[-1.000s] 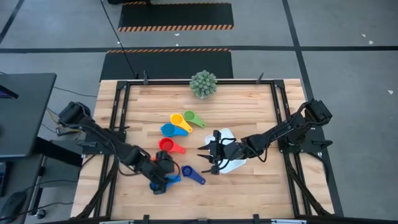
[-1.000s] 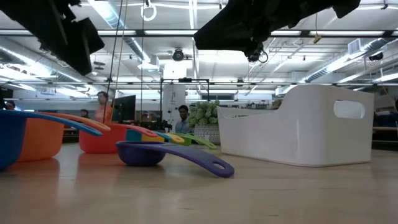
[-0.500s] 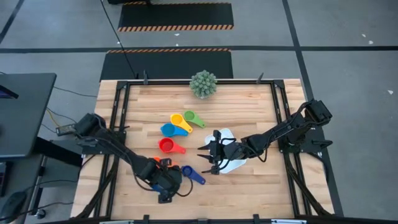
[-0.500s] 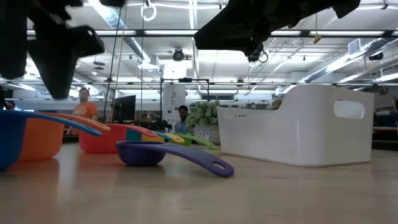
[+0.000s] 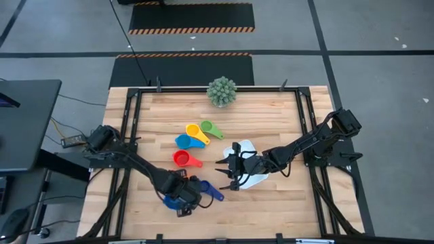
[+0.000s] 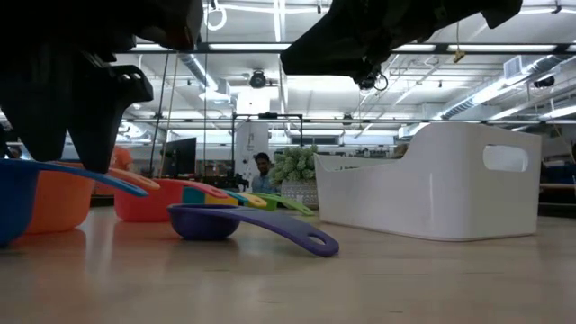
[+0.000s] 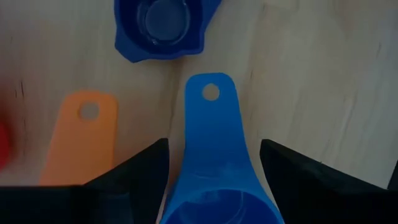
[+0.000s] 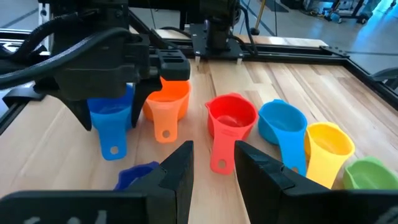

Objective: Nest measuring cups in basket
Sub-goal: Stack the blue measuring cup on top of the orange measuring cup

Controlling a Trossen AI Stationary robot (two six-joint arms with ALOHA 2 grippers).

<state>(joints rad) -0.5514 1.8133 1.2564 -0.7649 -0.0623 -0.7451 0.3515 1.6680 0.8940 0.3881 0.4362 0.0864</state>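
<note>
Several measuring cups stand bowl-up on the wooden table: yellow (image 5: pixel 193 130), green (image 5: pixel 207 127), light blue (image 5: pixel 183 141), red (image 5: pixel 181 158), orange (image 8: pixel 166 99), and a blue cup (image 7: pixel 214 155). A dark blue cup (image 5: pixel 211 192) lies beside them. My left gripper (image 7: pixel 214 177) points down over the blue cup, open, with one finger on each side of its bowl. My right gripper (image 8: pixel 214 165) hovers open with nothing between its fingers, at the left end of the white basket (image 6: pixel 432 184), which rests on the table under that arm. My left gripper comes from above, its fingers (image 7: pixel 143 171) on either side of the blue cup's bowl, where the handle (image 7: pixel 211 118) begins. The cup stands on the table. I cannot tell whether the fingers touch its wall.
A green spiky ball plant (image 5: pixel 222 91) stands at the table's far edge. A black frame (image 5: pixel 129 122) borders the table on the left and right. A person shows in the room beyond the table (image 6: pixel 262 171).
My left gripper has sunk over the blue and orange cups, tipping until it points steeply down. The cups and the basket have stayed where they were.
</note>
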